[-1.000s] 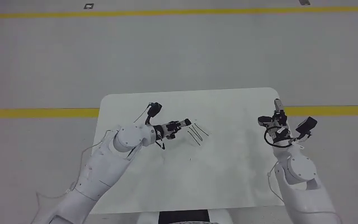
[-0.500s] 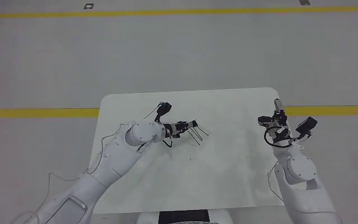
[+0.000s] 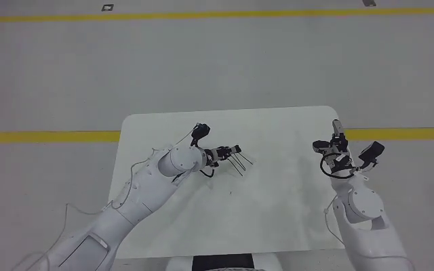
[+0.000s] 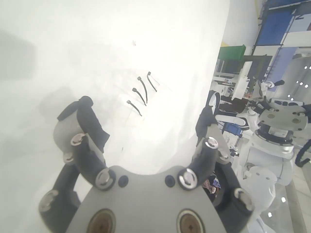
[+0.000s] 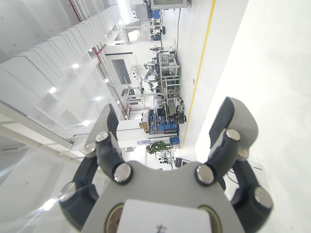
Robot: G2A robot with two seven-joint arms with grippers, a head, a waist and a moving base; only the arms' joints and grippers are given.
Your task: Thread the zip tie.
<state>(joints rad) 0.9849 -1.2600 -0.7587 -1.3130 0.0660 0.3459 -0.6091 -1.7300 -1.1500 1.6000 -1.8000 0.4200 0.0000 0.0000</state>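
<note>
Table: white, smooth, matte, rounded corners. It carries a few thin ties.

Left arm lies across the table's left half. Left claw hangs low, fingers spread wide, holding nothing, aimed at the ties just beyond its tips. We judge it is lining up to pick one. Grey metal plate, bright screws, black rubbery pads.

Right claw sits at the table's right edge, well apart from the ties, pointing out toward the hall. Fingers spread, empty. We take it as parked until a tail needs feeding.

Zip ties: four, near table centre, side by side in a loose row, none threaded. Thin black plastic, slightly bowed, each with a small square head. Flat and slender, so likely fiddly to pinch.
</note>
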